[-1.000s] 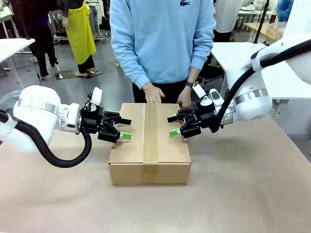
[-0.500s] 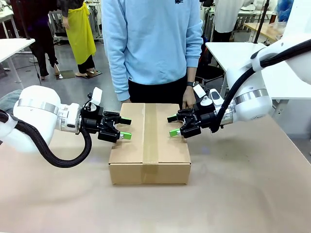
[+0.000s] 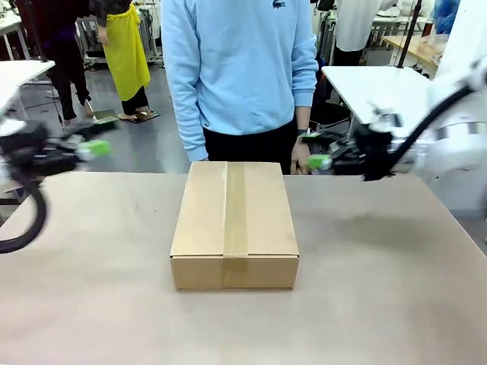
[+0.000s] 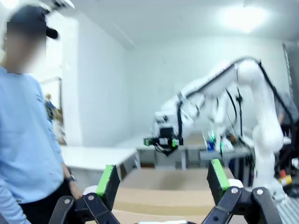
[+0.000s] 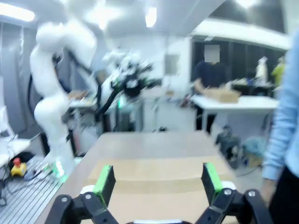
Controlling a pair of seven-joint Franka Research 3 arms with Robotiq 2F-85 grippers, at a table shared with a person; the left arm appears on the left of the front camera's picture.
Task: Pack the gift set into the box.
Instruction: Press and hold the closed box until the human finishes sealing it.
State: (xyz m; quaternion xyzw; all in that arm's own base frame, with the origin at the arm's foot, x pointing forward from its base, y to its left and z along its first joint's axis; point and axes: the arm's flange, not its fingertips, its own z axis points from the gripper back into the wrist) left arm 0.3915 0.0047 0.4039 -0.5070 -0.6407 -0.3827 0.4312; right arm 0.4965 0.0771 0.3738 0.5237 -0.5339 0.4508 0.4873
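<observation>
The brown corrugated cardboard box (image 3: 234,223) sits closed at the middle of the tan desk (image 3: 380,304), brown tape running down its centre seam, no print readable on it. Left pincer (image 3: 97,138) is a blur out at the left edge, right pincer (image 3: 316,148) blurred at the right, both well apart from the box. Each wrist view shows 2 green pads spread wide, nothing between them. The person's light-blue sweatshirt (image 3: 240,68) carries a small crocodile logo on the chest.
</observation>
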